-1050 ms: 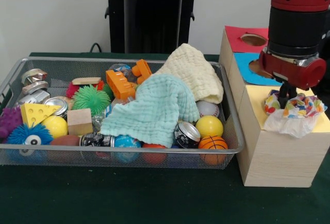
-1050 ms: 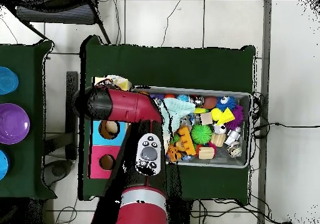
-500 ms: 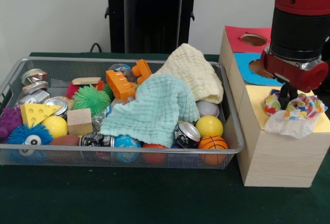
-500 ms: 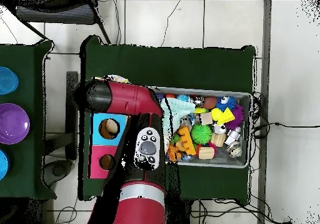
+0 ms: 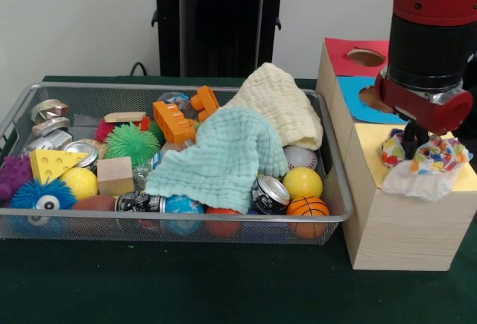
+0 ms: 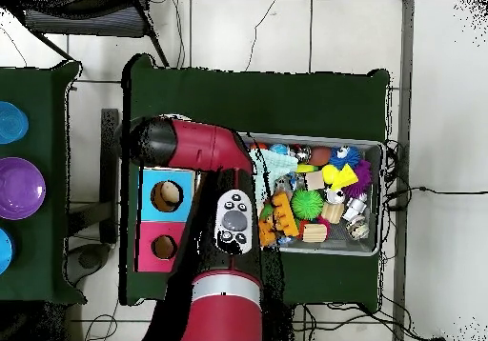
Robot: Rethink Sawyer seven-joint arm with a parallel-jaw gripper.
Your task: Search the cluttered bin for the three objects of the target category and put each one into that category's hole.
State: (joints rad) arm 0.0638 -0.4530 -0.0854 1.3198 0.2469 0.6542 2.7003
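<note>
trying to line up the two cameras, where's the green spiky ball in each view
Front view: green spiky ball sits in the bin's left half, behind the wooden cube.
Overhead view: green spiky ball lies mid-bin, right of the arm.
Shared landmark: the yellow cheese wedge lies close by in both.

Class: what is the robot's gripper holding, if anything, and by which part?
The gripper sits at the top of the patterned cloth on the wooden box's yellow panel; an actual grasp cannot be told.
</note>
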